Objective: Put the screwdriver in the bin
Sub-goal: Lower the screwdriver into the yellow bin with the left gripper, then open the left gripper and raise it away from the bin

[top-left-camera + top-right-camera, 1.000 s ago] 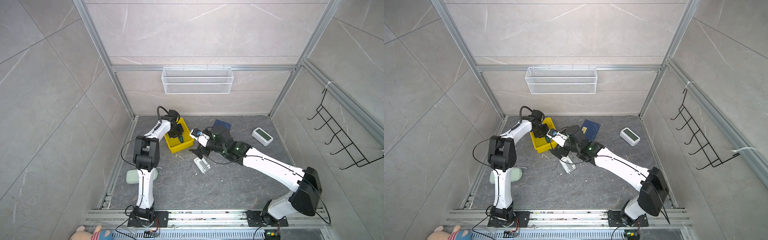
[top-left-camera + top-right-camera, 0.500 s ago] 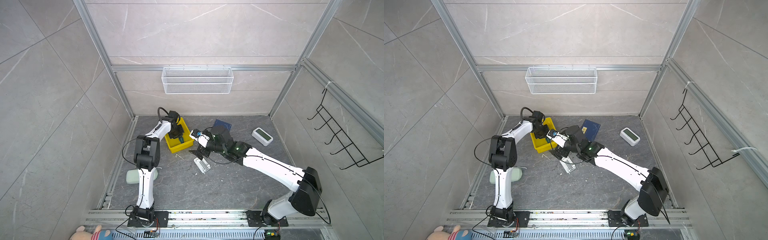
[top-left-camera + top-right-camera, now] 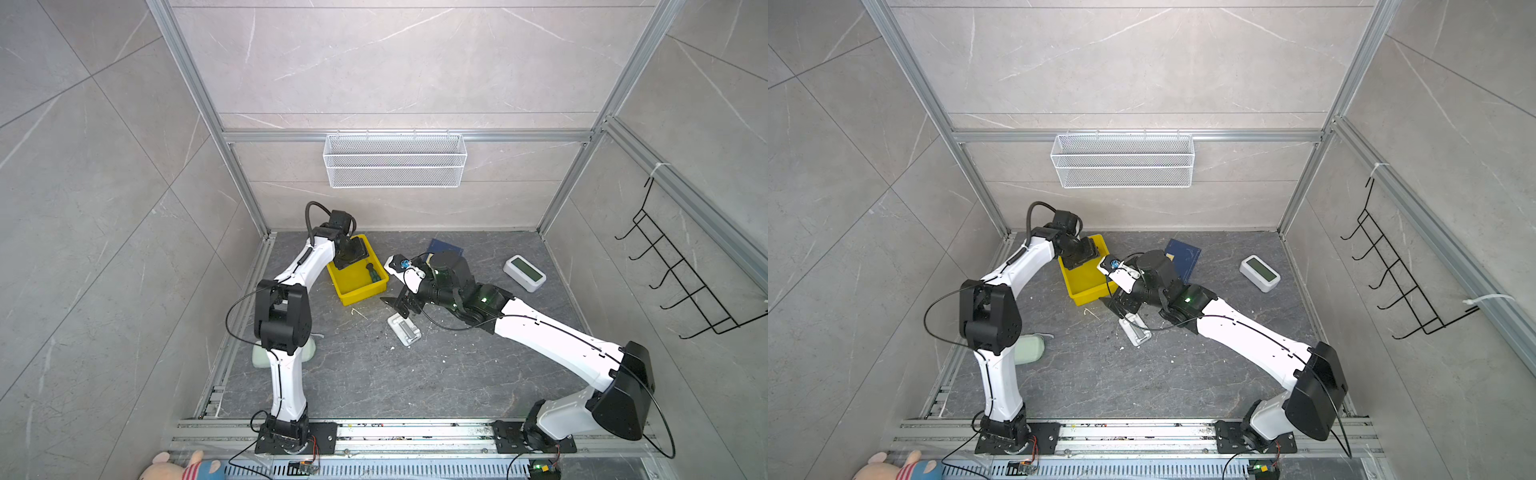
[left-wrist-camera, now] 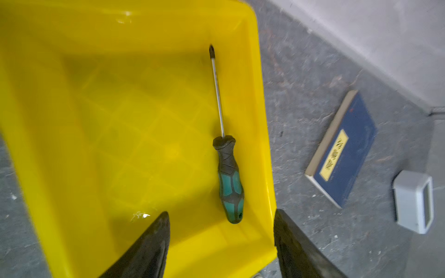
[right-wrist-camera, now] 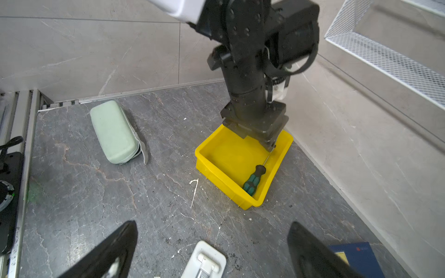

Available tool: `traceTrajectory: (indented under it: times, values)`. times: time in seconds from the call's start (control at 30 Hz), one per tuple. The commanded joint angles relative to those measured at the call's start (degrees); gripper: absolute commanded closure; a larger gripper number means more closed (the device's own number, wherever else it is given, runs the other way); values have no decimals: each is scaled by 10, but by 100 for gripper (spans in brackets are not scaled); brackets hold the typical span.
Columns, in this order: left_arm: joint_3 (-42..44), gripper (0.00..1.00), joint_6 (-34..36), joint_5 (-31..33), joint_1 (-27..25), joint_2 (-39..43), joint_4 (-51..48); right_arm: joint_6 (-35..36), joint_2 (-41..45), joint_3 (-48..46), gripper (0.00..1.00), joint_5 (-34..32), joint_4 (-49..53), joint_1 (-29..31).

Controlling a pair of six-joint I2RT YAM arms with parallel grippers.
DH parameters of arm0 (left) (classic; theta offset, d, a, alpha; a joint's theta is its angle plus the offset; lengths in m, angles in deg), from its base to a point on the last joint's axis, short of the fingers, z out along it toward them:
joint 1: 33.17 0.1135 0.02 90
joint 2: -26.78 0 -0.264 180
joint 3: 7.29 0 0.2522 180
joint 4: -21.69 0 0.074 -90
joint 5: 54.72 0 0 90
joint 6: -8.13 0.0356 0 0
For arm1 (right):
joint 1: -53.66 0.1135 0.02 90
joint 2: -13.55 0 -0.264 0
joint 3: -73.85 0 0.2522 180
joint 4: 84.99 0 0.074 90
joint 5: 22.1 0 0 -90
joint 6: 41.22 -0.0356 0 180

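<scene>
Released since a second ago, the green-and-black-handled screwdriver [image 4: 228,173] lies in the shallow yellow plastic bin [image 4: 262,101] under the spread left gripper [image 4: 220,243], which could snag the rim if it lifts carelessly

Bright even light, soft shadows, slight wrist-view blur.

Tiled cell w/ aluminium frame, even light.
Grey marble-look wall tiles [image 3: 395,62]; dark grey stone-pattern floor [image 3: 374,374]; white wire mesh basket [image 3: 395,160] on back wall; black wire hook rack [image 3: 681,274] on right wall.
</scene>
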Motion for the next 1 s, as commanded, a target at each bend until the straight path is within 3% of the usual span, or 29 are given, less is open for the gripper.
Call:
traceTrajectory:
  times: [0.0, 0.23, 0.6, 0.97]
  values:
    - [12, 15, 19, 19, -5, 72, 3, -31, 23, -15, 1, -18, -28, -3]
    - [93, 1, 60, 38, -7, 184, 41, -78, 60, -45, 1, -64, -64, -11]
    - [366, 0, 159, 83, -7, 422, 230, -118, 159, -128, 1, -222, -94, -12]
    - [642, 1, 289, 191, -5, 591, 418, -111, 260, -229, 1, -278, -91, -44]
